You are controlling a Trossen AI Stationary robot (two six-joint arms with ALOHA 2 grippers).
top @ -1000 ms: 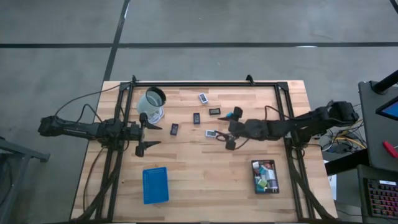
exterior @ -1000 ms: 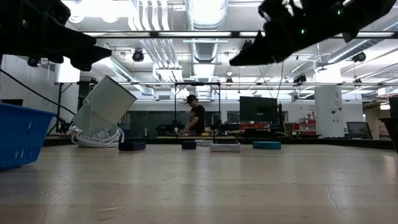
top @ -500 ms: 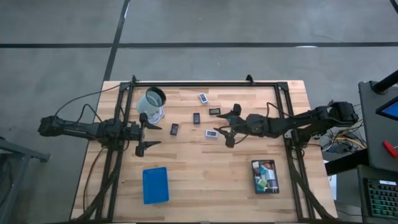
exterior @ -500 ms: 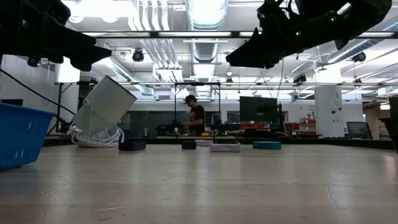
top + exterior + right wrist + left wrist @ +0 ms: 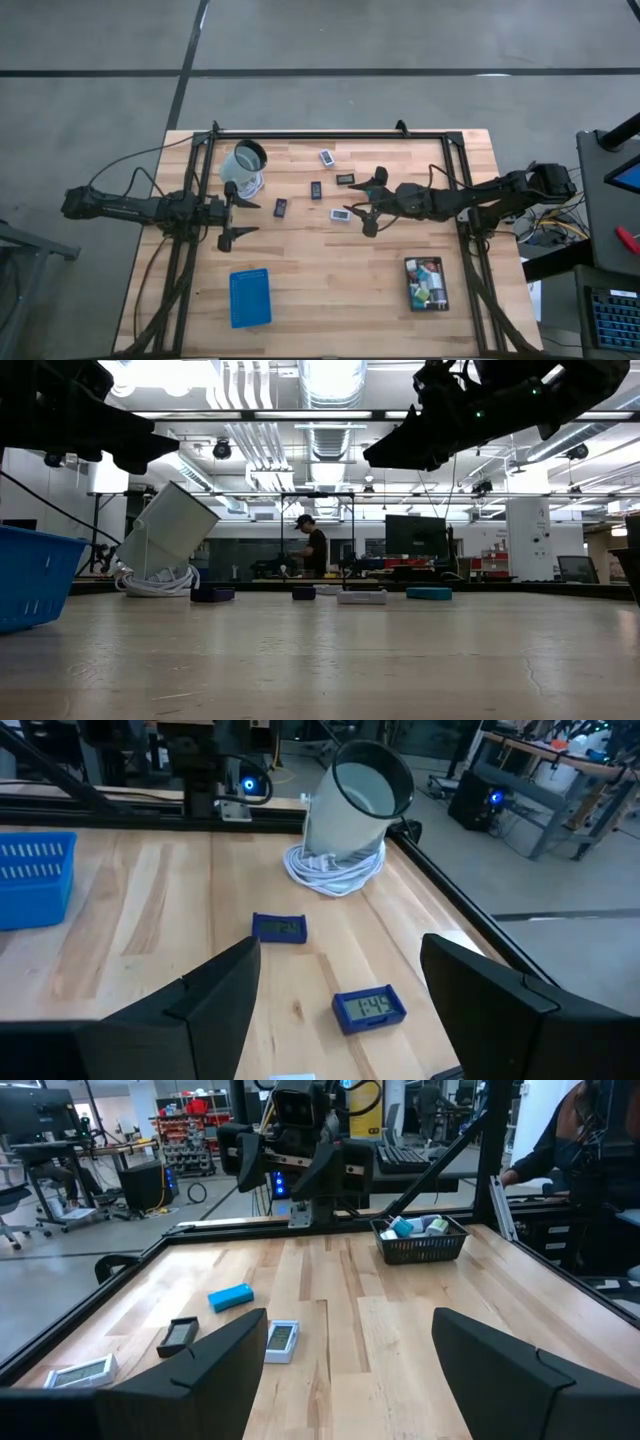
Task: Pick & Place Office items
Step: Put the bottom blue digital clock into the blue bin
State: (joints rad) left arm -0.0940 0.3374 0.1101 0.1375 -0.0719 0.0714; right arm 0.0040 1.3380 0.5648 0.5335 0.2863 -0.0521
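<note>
Several office items lie flat on the wooden table [image 5: 300, 260]: a white piece [image 5: 327, 157], dark rectangles [image 5: 345, 179] [image 5: 316, 189] [image 5: 280, 207], and a white rectangle [image 5: 342, 213]. A teal block [image 5: 230, 1296] lies near them. My right gripper [image 5: 364, 204] hangs open above the table, just right of the white rectangle, touching nothing. Its wrist view shows two dark blue rectangles with display faces [image 5: 279, 927] [image 5: 369, 1007] ahead. My left gripper [image 5: 250, 217] waits open and level at the table's left.
A clear round cup [image 5: 243, 167] leans tilted on a coil of white cord [image 5: 335, 865] at the far left. A blue tray [image 5: 249, 296] stands near the front edge. A black tray [image 5: 427, 283] with several pieces stands front right. A black frame [image 5: 330, 135] rims the table.
My right gripper has swung slightly toward the table's far edge and rolled a little about its own axis, staying open above the table. Nothing on the table has moved.
</note>
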